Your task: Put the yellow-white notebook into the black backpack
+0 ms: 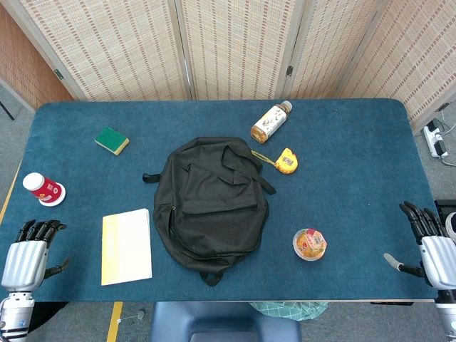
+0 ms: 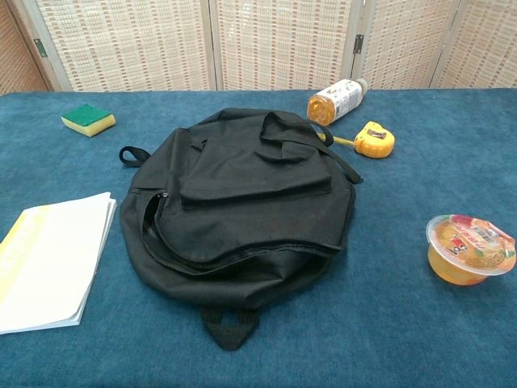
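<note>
The yellow-white notebook (image 1: pixel 126 246) (image 2: pixel 50 259) lies flat on the blue table, left of the black backpack (image 1: pixel 211 199) (image 2: pixel 238 206). The backpack lies flat in the middle, its zip partly parted along the left side. My left hand (image 1: pixel 30 251) hovers at the table's front left corner, fingers apart, holding nothing, well left of the notebook. My right hand (image 1: pixel 427 242) sits at the front right edge, fingers spread and empty. Neither hand shows in the chest view.
A green-yellow sponge (image 1: pixel 112 140) (image 2: pixel 88 120) and a red cup (image 1: pixel 44 189) lie at the left. A drink bottle (image 1: pixel 271 122) (image 2: pixel 335 99) and yellow tape measure (image 1: pixel 286 161) (image 2: pixel 374 139) sit behind the backpack. A jelly cup (image 1: pixel 309 244) (image 2: pixel 470 249) stands at the right.
</note>
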`<action>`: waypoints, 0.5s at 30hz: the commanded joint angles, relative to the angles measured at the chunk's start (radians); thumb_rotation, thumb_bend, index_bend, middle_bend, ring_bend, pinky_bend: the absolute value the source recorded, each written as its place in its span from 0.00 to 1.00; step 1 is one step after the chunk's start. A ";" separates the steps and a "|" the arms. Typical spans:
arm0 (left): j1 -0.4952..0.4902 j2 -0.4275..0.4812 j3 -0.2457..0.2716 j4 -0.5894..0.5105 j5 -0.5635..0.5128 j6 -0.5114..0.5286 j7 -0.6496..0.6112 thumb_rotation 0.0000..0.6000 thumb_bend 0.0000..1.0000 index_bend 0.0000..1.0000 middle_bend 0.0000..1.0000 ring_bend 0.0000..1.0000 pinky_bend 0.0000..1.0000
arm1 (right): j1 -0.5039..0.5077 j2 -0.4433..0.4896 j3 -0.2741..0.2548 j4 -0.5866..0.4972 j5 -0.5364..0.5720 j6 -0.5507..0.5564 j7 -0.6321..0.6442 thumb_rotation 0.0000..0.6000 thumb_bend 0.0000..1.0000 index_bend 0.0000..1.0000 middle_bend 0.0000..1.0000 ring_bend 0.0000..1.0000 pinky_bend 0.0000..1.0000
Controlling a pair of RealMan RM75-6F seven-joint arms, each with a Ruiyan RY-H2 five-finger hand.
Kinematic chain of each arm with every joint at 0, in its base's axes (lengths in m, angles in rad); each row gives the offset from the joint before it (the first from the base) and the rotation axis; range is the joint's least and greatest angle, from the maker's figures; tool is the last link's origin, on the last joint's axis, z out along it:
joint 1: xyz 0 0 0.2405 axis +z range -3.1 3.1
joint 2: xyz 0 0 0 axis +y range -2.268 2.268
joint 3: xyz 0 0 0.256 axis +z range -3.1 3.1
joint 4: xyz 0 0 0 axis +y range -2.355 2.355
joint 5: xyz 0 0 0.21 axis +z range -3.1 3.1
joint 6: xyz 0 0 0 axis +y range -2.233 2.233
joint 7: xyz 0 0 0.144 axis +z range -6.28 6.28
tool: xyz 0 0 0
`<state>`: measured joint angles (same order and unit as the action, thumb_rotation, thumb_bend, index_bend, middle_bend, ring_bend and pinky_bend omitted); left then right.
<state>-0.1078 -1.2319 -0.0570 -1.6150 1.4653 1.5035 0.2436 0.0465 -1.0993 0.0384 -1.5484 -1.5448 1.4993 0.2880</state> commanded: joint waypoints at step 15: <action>-0.063 -0.047 -0.006 0.144 0.099 -0.016 -0.087 1.00 0.19 0.38 0.32 0.30 0.22 | 0.017 0.004 0.004 -0.002 -0.024 0.000 0.021 1.00 0.20 0.00 0.08 0.10 0.01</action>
<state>-0.1515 -1.2587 -0.0645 -1.5254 1.5308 1.4881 0.1979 0.0634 -1.0956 0.0435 -1.5507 -1.5659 1.4964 0.3068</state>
